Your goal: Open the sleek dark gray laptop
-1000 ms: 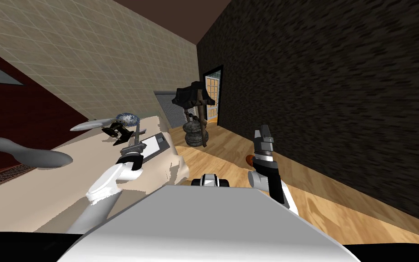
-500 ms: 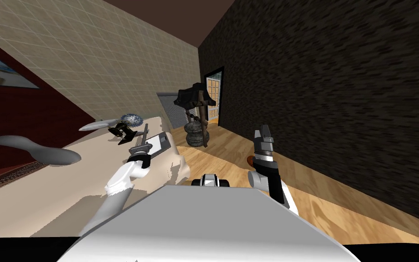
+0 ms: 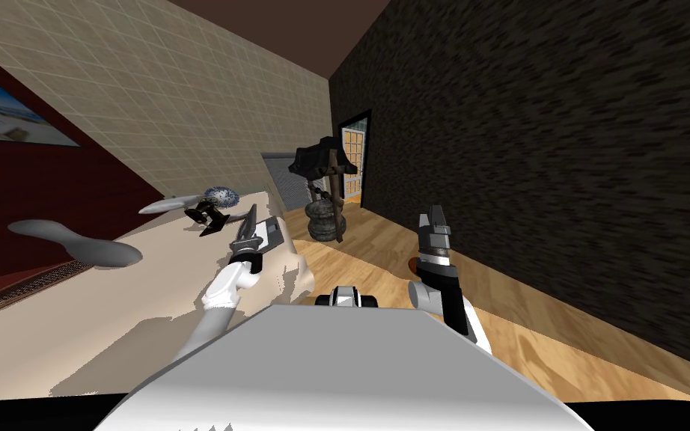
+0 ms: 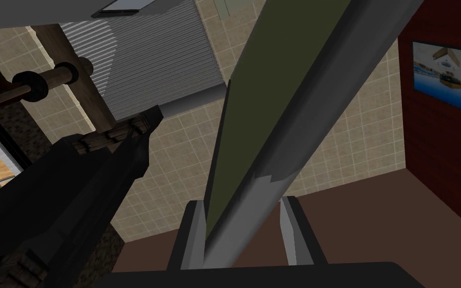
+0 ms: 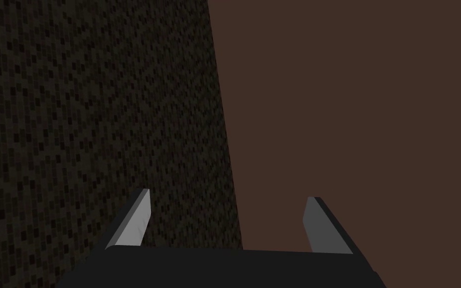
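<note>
Beige table, laptop near its corner

The beige table is being lit brightly, with soft grey shadows being cast across its near part. The speckled wall is being kept dim, and lines are being splayed by the wide lens.

Left gripper gap: some spare; the laptop lid doesn't fill it, fingers apart with room on the right.
Table far right corner: tight; black stand just beside the laptop.
Far and left edges: grey blade shapes and spiky ball block me.
Off the far end: dark wooden post, near the lid.
Near edge: open, I can pass.
Right gripper: fingers apart, free air over the floor.
</note>
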Controlling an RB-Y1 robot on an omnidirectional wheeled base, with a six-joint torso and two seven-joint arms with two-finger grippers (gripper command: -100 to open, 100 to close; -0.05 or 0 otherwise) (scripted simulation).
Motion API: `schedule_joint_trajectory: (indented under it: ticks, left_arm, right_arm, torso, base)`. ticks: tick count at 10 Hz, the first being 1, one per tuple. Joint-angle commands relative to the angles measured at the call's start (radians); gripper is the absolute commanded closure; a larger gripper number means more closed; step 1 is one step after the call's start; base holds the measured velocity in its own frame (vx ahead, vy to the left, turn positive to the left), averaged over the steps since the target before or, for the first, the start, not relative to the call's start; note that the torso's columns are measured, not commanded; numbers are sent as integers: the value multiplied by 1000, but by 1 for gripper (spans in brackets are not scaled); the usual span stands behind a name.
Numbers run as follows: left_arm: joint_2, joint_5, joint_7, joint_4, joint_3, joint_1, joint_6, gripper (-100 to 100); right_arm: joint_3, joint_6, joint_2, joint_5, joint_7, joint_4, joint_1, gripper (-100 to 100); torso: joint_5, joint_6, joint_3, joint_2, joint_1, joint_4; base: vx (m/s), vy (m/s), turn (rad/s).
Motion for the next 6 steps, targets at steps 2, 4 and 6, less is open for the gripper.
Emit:
schedule_joint_trajectory:
  ticks: [2,4,6]
  left_arm:
    - [-59,-97,-24,64,-14,-39,-7,100]
    - [-90,-135,-43,93,-27,-69,-14,100]
    - [-90,-168,-43,93,-27,-69,-14,100]
  right_arm:
    - [0,0,0,0,0,0,0,0]
    - [0,0,0,0,0,0,0,0]
    - [0,0,0,0,0,0,0,0]
  torso:
    - [-3,-1,0,1,0,2]
    - [-4,0,0,1,-2,2]
    - [-3,1,0,1,-3,2]
  base:
    - [-5,7,31]
    - [0,20,34]
    - [0,8,11]
